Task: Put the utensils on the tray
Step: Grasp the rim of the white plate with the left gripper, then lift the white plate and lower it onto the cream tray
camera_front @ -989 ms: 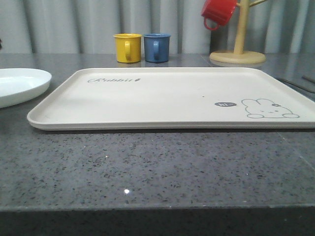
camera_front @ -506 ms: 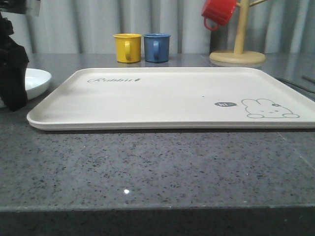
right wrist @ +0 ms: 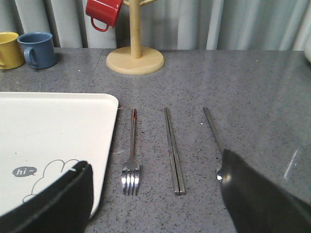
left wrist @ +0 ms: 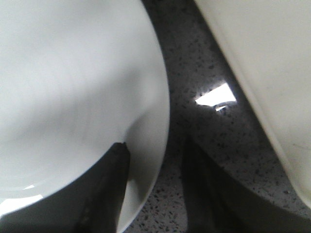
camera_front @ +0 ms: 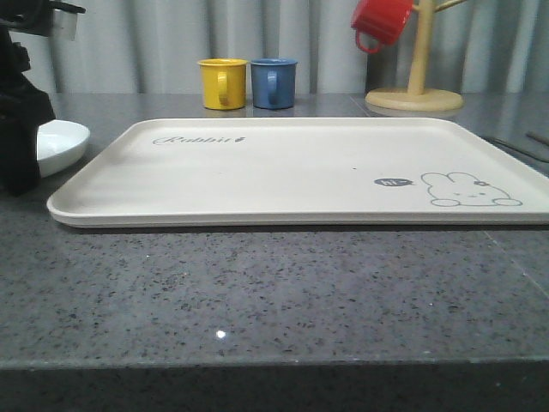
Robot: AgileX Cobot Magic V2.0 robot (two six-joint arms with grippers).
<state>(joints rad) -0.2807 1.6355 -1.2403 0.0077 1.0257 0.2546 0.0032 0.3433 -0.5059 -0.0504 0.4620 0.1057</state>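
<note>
On the grey speckled counter the cream tray is laid flat with nothing on it, its rabbit drawing at the robot's right end. Just off the tray's left edge the white plate is seen, and the left gripper has been lowered onto its near rim: in the left wrist view one dark finger is placed inside the plate and the other on the counter outside it, so the rim is straddled, presumably so that the thin edge can be pinched and the plate lifted across. The jaws are spread around the rim; no clamping on it can be made out yet (the fingertips are cut off by the frame). In the right wrist view the fork, the pair of chopsticks and the spoon are laid side by side on the counter just beyond the tray's right edge, handles pointing away towards the wooden mug stand — a layout that leaves each one free to be picked singly. The right gripper is held above them with its fingers wide apart and nothing between them, the fork and chopsticks lying in the gap. Nothing is judged to be placed so far.
</note>
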